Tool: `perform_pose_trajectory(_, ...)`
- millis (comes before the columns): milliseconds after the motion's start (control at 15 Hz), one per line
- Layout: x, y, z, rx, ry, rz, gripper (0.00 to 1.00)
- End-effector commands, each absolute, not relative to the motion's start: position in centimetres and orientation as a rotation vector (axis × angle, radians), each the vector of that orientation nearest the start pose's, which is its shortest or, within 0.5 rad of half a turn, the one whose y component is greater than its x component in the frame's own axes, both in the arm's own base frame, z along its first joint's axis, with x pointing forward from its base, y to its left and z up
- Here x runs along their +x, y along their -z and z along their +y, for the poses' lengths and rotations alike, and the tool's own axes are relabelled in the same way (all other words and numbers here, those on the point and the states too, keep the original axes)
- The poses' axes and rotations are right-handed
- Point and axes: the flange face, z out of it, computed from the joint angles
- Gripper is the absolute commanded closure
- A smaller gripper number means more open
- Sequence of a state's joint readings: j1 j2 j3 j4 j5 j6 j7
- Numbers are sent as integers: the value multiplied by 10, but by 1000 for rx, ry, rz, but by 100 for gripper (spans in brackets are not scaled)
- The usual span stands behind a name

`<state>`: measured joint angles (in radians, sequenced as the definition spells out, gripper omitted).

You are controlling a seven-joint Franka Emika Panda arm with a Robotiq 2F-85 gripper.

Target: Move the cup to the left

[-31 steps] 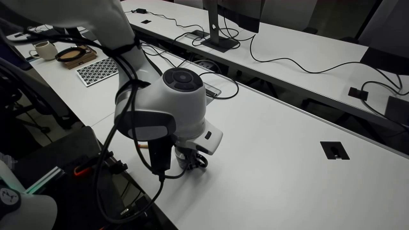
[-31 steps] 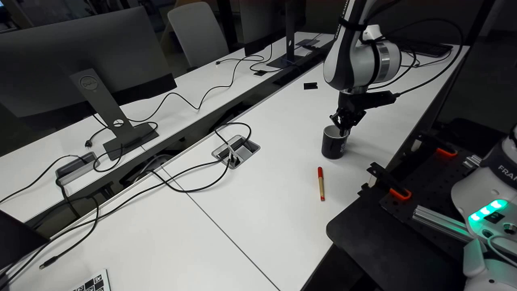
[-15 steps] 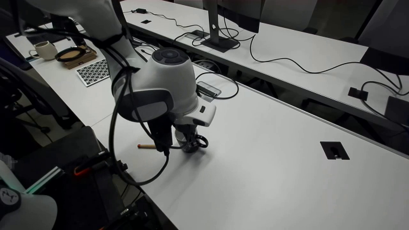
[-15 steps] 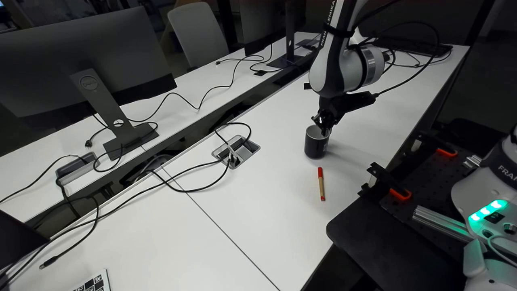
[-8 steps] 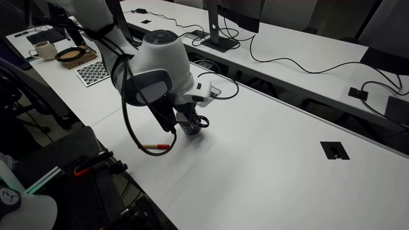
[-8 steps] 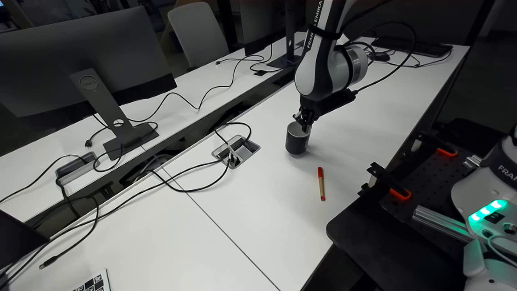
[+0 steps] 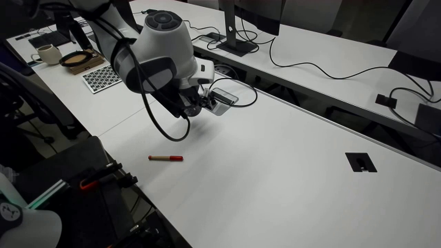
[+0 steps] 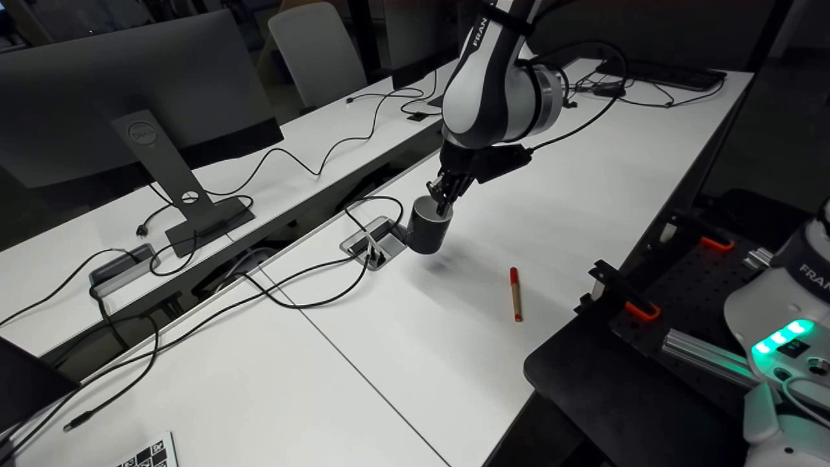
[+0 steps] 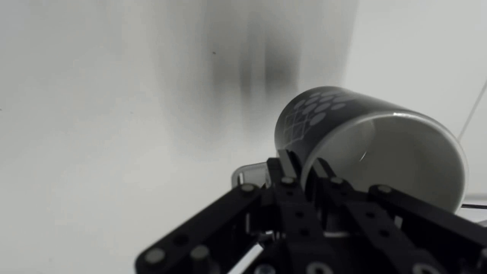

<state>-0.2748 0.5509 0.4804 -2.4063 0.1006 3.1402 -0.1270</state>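
Note:
The cup is a small black mug with a pale interior. It shows in both exterior views (image 7: pixel 193 111) (image 8: pixel 426 231) and in the wrist view (image 9: pixel 335 104). It is tilted and appears to hang a little above the white table (image 7: pixel 275 172), with its shadow apart from it. My gripper (image 9: pixel 302 161) is shut on the cup's wall, one finger inside the rim and one outside. In an exterior view the gripper (image 8: pixel 443 206) reaches down to the rim from above. The cup's handle is hidden or not clear behind the fingers.
An open cable box (image 8: pixel 393 245) with plugs and black cables lies close beside the cup, near the table's far edge. A red-capped pen (image 7: pixel 166 158) lies on the table. A keyboard (image 7: pixel 103 78), a pale mug (image 7: pixel 50 55) and a cardboard box (image 7: pixel 88 64) stand farther along.
The gripper has carried the cup along the table toward the cable box, leftward past the pen. The cup now tilts and looks raised. The pen is fully uncovered.

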Motion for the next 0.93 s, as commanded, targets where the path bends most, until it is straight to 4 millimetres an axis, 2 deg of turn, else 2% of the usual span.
perform_pose_trajectory(0,501,-142,118,-2771,349,-316,98)
perform_pose_trajectory(400,495,-129,121,-2629,243,-495,98)
perform_pose_trajectory(867,484,-113,117,-2537,104,-591,98)
